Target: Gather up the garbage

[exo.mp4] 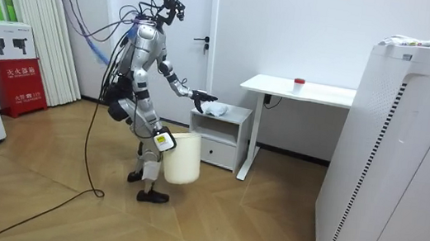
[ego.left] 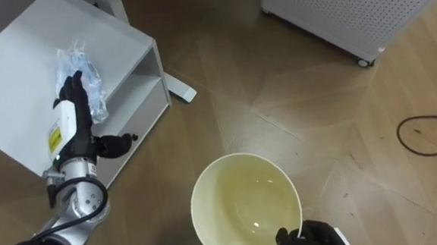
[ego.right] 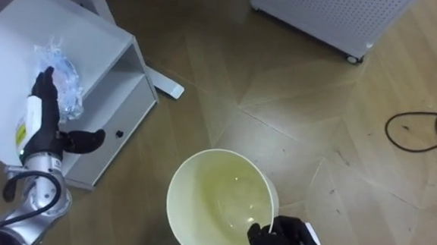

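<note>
right hand (ego.left: 316, 244) tight on bucket (ego.left: 226, 180) rim

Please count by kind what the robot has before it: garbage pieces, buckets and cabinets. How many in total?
crumpled plastic bag: 1
bucket: 1
white cabinet: 1
Total: 3
</note>
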Motion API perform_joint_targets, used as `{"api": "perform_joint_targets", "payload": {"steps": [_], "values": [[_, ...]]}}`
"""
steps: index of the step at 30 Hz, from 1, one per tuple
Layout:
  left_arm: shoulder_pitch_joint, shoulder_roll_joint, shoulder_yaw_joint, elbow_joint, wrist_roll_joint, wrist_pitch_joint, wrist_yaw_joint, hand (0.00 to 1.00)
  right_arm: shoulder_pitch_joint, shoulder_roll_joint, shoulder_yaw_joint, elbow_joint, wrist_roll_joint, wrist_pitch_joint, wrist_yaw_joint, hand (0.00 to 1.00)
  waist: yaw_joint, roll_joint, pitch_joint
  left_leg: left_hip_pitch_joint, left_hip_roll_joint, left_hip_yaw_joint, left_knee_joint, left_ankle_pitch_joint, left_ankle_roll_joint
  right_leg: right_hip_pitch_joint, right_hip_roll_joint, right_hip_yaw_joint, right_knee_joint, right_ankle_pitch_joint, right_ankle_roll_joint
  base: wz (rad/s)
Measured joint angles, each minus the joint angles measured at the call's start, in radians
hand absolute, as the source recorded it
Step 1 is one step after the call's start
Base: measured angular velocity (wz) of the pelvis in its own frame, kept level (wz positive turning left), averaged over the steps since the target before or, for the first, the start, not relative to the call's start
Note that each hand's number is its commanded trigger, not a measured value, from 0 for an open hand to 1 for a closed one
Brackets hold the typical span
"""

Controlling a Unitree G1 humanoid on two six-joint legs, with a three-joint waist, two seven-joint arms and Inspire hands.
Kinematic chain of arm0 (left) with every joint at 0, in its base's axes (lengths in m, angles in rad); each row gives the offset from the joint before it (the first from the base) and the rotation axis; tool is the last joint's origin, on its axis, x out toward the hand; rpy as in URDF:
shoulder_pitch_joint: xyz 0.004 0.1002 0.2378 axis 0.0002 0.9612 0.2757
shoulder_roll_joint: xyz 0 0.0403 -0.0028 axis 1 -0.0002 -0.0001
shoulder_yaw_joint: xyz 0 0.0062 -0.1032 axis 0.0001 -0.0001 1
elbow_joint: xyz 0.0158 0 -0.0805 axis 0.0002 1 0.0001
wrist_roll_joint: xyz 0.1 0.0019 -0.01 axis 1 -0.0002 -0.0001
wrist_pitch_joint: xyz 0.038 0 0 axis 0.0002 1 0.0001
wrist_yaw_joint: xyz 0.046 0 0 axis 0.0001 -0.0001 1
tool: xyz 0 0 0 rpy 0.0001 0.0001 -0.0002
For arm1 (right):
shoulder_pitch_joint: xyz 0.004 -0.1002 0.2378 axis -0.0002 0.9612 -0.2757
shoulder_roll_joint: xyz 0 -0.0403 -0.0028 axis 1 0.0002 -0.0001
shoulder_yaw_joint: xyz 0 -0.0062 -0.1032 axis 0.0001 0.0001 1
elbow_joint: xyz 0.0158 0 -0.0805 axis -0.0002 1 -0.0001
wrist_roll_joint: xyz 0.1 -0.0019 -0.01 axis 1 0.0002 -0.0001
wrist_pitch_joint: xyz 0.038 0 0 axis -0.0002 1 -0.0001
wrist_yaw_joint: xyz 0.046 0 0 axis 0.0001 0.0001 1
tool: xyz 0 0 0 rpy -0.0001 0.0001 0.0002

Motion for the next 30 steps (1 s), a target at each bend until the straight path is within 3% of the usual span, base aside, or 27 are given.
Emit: {"api": "perform_joint_targets", "payload": {"steps": [5,21,30], "values": [[0.000,0.001,-0.011,0.000,0.061,0.002,0.040,0.00,0.001,-0.003,0.013,-0.002,0.034,0.000,-0.003,1.00,-0.005,0.000,0.0000,-0.001,-0.002,-0.006,0.012,-0.003,0.001,-0.005,-0.017,-0.008,0.030,-0.018,-0.004,0.07],[0.005,0.001,-0.027,0.001,0.096,0.007,0.051,0.00,0.043,-0.007,0.018,-0.035,0.035,0.009,0.000,1.00,0.000,0.000,-0.0001,0.032,0.000,-0.005,0.005,-0.007,-0.004,0.027,-0.012,-0.007,0.028,-0.024,-0.004,0.00],[0.004,0.010,-0.027,0.015,0.100,0.046,0.027,0.00,0.045,-0.009,0.012,-0.035,0.037,0.023,0.016,1.00,-0.005,0.001,0.0005,0.025,0.000,-0.014,0.011,-0.008,-0.005,0.024,-0.012,-0.010,0.029,-0.024,-0.004,0.00]]}}
